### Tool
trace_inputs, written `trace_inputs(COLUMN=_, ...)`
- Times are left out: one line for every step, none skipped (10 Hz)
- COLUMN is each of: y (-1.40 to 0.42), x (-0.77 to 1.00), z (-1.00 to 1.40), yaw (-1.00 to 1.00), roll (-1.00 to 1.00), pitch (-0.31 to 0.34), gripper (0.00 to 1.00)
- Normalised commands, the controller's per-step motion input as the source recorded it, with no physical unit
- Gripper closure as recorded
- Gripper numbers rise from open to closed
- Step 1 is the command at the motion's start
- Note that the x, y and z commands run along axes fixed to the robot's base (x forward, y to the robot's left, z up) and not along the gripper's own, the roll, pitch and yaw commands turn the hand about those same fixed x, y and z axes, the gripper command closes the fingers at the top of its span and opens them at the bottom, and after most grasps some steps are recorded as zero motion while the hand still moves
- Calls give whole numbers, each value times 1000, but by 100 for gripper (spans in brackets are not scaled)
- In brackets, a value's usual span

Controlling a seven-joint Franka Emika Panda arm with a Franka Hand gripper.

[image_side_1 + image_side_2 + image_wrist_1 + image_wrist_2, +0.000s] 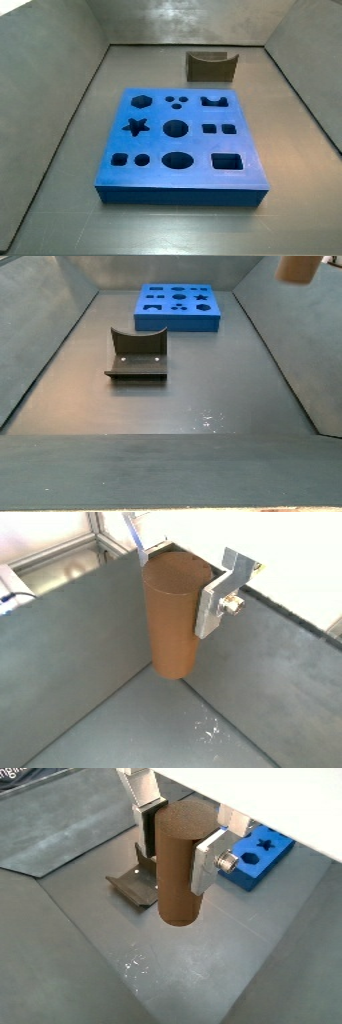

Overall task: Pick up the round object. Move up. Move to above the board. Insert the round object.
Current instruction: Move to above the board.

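My gripper (177, 582) is shut on the round object (174, 617), a tall brown cylinder peg held upright between the silver fingers (214, 607). Both wrist views show it, gripper (178, 853) and peg (181, 868), hanging above the grey floor. In a side view only the peg's lower end (298, 268) shows, at the upper edge; the gripper is out of frame. The blue board (181, 140) with its shaped holes lies flat on the floor, also seen in a side view (178, 306). Its star corner (261, 853) shows beyond the peg.
The dark fixture (138, 354) stands on the floor between the board and the near side, also seen in a side view (210, 66) and a wrist view (134, 883). Grey walls (54, 60) enclose the floor on all sides.
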Motion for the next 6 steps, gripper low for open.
trace_inputs(y=71, x=-81, z=845, yaw=-54, roll=-40, pitch=128, gripper=100)
trace_inputs(y=55, x=-42, z=643, yaw=-56, roll=-42, pitch=131, gripper=100)
trace_inputs(y=43, x=-21, z=438, yaw=-60, roll=-41, pitch=139, gripper=100)
trace_inputs(y=33, x=-11, z=287, yaw=-65, roll=-36, pitch=140, gripper=100)
trace_inputs(y=28, x=-7, z=188, yaw=-66, roll=-35, pitch=141, gripper=100)
trace_inputs(y=-1000, x=309, z=-416, yaw=-224, roll=17, pitch=781, gripper=100)
